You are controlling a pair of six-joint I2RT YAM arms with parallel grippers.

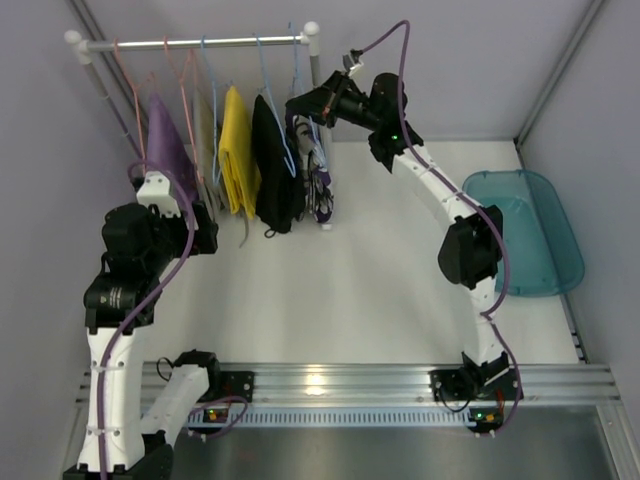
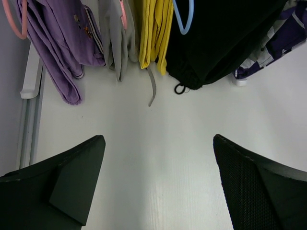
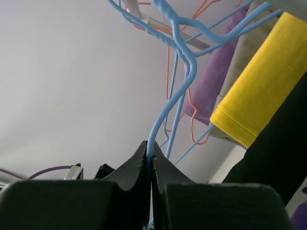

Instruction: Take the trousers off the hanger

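Two pairs of trousers hang on blue hangers at the right end of the rack. The black trousers (image 1: pixel 272 170) (image 2: pixel 220 43) hang left of the purple, white and dark patched trousers (image 1: pixel 318 190) (image 2: pixel 276 43). My right gripper (image 1: pixel 300 106) (image 3: pixel 150 146) is up by the rail, shut on the wire of the rightmost blue hanger (image 3: pixel 184 81) (image 1: pixel 295 70), which runs straight up out of the pinched jaws. My left gripper (image 1: pixel 210 232) (image 2: pixel 159 140) hovers wide open over bare table, in front of the garments, holding nothing.
A yellow garment (image 1: pixel 237 150) (image 3: pixel 266 86), a grey one (image 2: pixel 115 33) and a lilac one (image 1: pixel 168 140) (image 2: pixel 57 38) hang further left on the rail (image 1: pixel 200 43). A teal bin (image 1: pixel 530 230) sits at the table's right. Walls close in on the left, right and behind.
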